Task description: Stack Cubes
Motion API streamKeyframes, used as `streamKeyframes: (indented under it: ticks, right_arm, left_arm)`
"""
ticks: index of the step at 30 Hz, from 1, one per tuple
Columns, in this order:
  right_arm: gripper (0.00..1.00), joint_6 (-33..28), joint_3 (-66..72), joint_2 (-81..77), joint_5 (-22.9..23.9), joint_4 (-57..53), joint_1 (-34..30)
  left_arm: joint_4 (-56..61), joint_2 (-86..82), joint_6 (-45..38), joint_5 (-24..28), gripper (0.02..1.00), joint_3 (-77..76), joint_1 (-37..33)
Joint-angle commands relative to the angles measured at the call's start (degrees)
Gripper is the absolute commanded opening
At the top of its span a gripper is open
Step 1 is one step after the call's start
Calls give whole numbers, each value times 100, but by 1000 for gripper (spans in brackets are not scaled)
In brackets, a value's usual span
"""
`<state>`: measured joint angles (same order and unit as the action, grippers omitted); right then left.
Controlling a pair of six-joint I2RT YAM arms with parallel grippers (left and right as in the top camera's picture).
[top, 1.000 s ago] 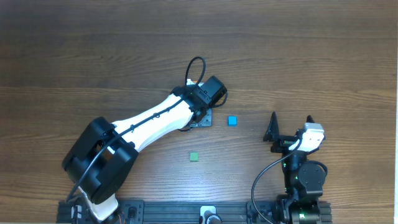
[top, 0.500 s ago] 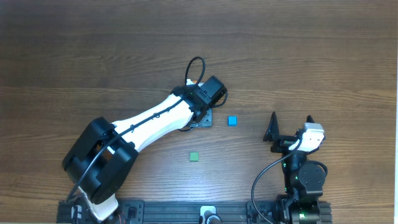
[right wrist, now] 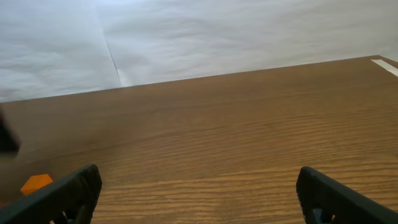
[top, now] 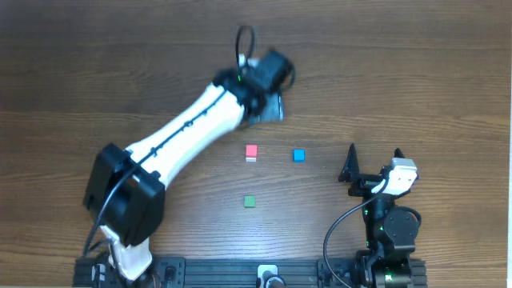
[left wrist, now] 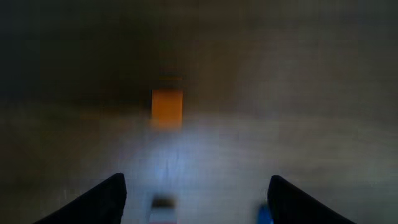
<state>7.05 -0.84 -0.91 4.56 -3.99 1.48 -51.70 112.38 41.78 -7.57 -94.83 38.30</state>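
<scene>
A pink cube [top: 251,151] lies on a white cube on the wooden table with a blue cube [top: 298,155] just to its right. A green cube [top: 250,202] sits nearer the arms' bases. My left gripper [top: 268,108] is up the picture from the pink cube, lifted and open with nothing held. Its wrist view has an orange cube [left wrist: 167,107] ahead of the open fingers [left wrist: 99,199], and the pink cube [left wrist: 163,208] and blue cube [left wrist: 264,215] lie at the edge between them. My right gripper [top: 374,160] rests open near its base, right of the blue cube. The orange cube [right wrist: 37,183] is at the lower left in its view.
The wooden table [top: 416,72] stretches wide on all sides. A white wall [right wrist: 249,31] stands beyond the table's far edge in the right wrist view.
My left gripper has moved up the picture, away from the spot left of the blue cube. The pink cube now lies uncovered there. The right arm has kept still.
</scene>
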Motion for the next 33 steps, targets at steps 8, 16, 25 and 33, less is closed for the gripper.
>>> streamKeyframes:
  ticks: [8,16,25,33]
  right_arm:
    - [993,-28,55,52,-48,13,-37]
    - [991,-28,55,52,-48,13,-37]
    - [993,-28,55,52,-48,13,-37]
    - [993,-28,55,52,-48,13,-37]
  left_arm:
    - [13,1279,-284,-44,684,-455,-409]
    - [173,1572,-348,50,634,-455,-402]
    - [264,1773,-365,131,560,-455,-407]
    - [282,1770,-365,133,251,-455,-402]
